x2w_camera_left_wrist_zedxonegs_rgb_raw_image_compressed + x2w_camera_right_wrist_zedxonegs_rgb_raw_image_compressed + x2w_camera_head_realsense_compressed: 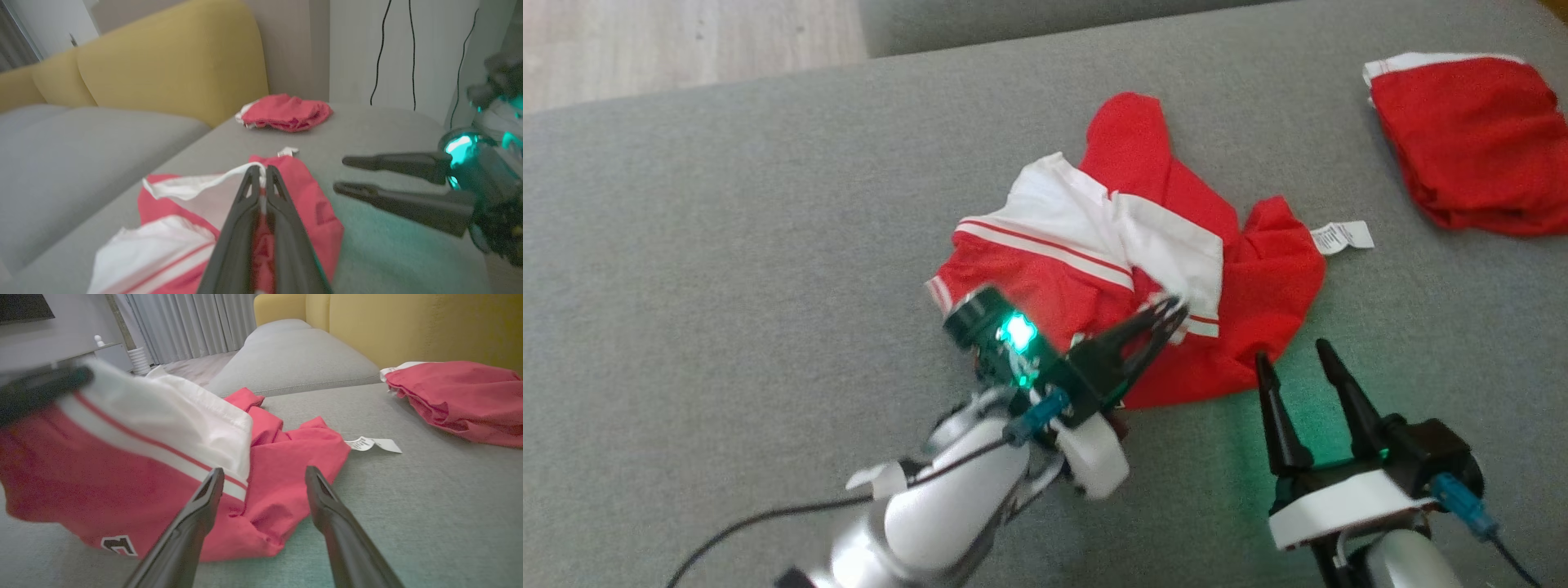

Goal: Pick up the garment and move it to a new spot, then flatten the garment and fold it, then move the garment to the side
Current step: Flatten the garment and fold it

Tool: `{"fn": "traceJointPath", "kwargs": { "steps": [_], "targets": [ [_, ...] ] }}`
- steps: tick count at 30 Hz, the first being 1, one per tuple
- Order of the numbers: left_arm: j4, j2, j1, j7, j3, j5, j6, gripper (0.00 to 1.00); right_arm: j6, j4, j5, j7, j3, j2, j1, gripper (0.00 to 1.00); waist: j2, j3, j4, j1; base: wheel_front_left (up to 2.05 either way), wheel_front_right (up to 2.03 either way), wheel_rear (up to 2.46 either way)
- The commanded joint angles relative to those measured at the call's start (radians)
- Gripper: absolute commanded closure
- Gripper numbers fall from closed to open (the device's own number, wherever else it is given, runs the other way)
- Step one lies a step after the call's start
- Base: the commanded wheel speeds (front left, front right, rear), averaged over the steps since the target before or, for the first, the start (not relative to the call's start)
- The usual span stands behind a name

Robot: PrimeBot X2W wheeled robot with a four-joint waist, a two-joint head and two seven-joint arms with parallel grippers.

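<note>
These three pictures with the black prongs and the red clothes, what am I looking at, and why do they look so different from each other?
It is one moment seen by three cameras on a two-armed robot. One camera sits on its head and looks down at a grey sofa seat. The other two sit on its wrists, each looking along its own claw, so the same things show from low angles.

The black prongs are the claws' fingers. The left claw is pinched shut on the white edge of the crumpled red and white garment; the left wrist picture shows the cloth caught between its tips. The right claw is open, holding nothing, beside the garment's near edge.

A second red garment lies apart, farther along the seat.
</note>
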Motion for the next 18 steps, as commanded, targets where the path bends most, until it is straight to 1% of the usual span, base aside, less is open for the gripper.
{"fn": "traceJointPath", "kwargs": {
  "steps": [1,4,7,10,12,15,18],
  "targets": [
    [-0.077,0.011,-0.097,-0.009,0.033,0.004,-0.003,1.00,-0.001,-0.023,0.003,-0.004,0.031,-0.005,-0.006,0.00,0.0000,-0.018,0.017,0.0001,0.00,0.00,0.00],
    [-0.135,0.023,-0.213,-0.008,0.044,0.023,-0.010,1.00,-0.001,-0.018,-0.001,-0.004,0.050,-0.005,-0.015,0.00,0.0000,-0.033,0.018,0.0001,0.00,0.00,0.00],
    [-0.160,0.036,-0.373,-0.004,0.073,0.032,-0.017,1.00,-0.001,-0.017,0.000,-0.004,0.052,-0.005,-0.025,0.00,0.0000,-0.043,0.014,0.0001,0.00,0.00,0.00],
    [-0.147,0.061,-0.525,-0.004,0.130,0.018,-0.020,1.00,-0.001,-0.015,0.003,-0.004,0.057,-0.005,-0.026,0.00,0.0000,-0.054,0.007,0.0001,0.00,0.00,0.00],
    [-0.132,0.085,-0.596,-0.005,0.180,-0.005,-0.021,1.00,-0.001,-0.016,0.007,-0.004,0.057,-0.005,-0.020,0.00,0.0000,-0.059,0.005,0.0001,0.00,0.00,0.00],
    [-0.125,0.134,-0.619,0.005,0.238,-0.039,-0.019,1.00,-0.001,-0.018,0.015,-0.004,0.052,-0.005,-0.002,0.00,0.0000,-0.068,0.013,0.0001,0.00,0.00,0.00],
    [-0.146,0.190,-0.520,0.031,0.272,-0.092,-0.013,1.00,-0.001,-0.021,0.020,-0.004,0.042,-0.005,0.017,0.00,0.0000,-0.071,0.034,0.0001,0.00,0.00,0.00]
  ]
}}
